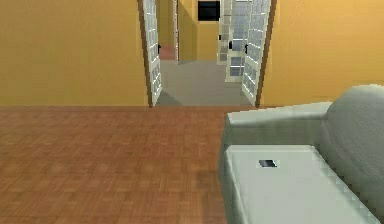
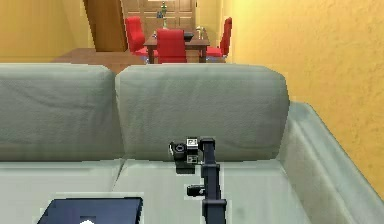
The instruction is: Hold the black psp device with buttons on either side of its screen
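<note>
A small flat dark thing with a paler middle lies on the grey sofa's seat at the forward view's lower right; its shape is too small to name. In the arm side view the arm's dark bar rises from the bottom edge before the sofa's back cushions. The gripper stands at its far end, left of the white marked squares, low against the back cushion. I cannot tell whether it holds anything.
A dark flat slab with a small pale mark lies on the seat at the arm side view's bottom left. Behind the sofa stand red chairs around a dining table. Ahead, wooden floor leads to a doorway with white glazed doors.
</note>
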### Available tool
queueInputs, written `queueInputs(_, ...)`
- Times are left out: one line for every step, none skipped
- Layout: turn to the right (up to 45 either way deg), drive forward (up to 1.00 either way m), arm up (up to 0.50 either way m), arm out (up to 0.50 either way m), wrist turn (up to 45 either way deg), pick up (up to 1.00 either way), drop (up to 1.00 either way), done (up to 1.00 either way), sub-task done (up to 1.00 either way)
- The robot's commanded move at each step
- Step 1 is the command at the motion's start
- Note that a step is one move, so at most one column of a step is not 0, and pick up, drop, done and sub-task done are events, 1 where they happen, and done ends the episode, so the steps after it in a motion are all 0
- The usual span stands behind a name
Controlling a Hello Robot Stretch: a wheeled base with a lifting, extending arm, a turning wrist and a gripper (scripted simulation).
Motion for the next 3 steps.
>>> queueInputs(0.0, 0.00, 0.00, 0.00, 3.0, 0.00, 0.00, 0.00, 0.00)
queueInputs(0.0, 0.00, -0.30, 0.00, 0.0, 0.00, 0.00, 0.00, 0.00)
queueInputs(0.0, 0.00, 0.00, 0.00, 0.0, 1.00, 0.00, 0.00, 0.00)
